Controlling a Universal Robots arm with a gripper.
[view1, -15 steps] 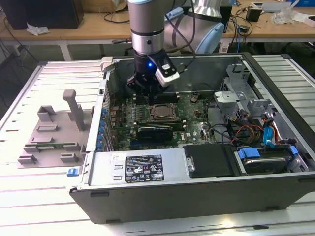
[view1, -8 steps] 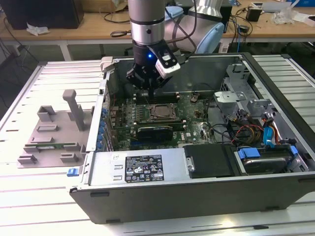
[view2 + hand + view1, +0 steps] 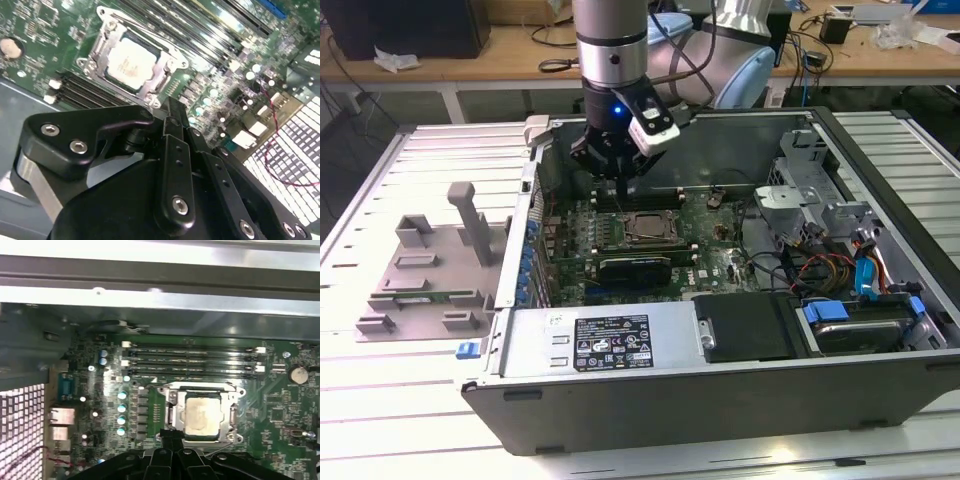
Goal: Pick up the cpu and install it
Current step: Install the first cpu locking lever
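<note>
The cpu (image 3: 647, 228), a pale silver square chip, lies flat inside the silver socket frame (image 3: 172, 415) on the green motherboard (image 3: 715, 235). It shows in both wrist views, cpu (image 3: 131, 62) and cpu (image 3: 202, 416). My black gripper (image 3: 620, 188) hangs inside the open computer case, just above the board and beside the socket on the exterior view's left. Its fingers come together at the tip with nothing between them, seen at gripper (image 3: 170, 106) and gripper (image 3: 169, 436). It is not touching the cpu.
The case wall (image 3: 525, 240) stands close on the exterior view's left of the gripper. Memory slots (image 3: 192, 360) run beside the socket. A power supply (image 3: 610, 340), drive cage (image 3: 800, 200) and cables (image 3: 830, 265) sit inside the case. A grey fixture (image 3: 430, 270) lies outside it.
</note>
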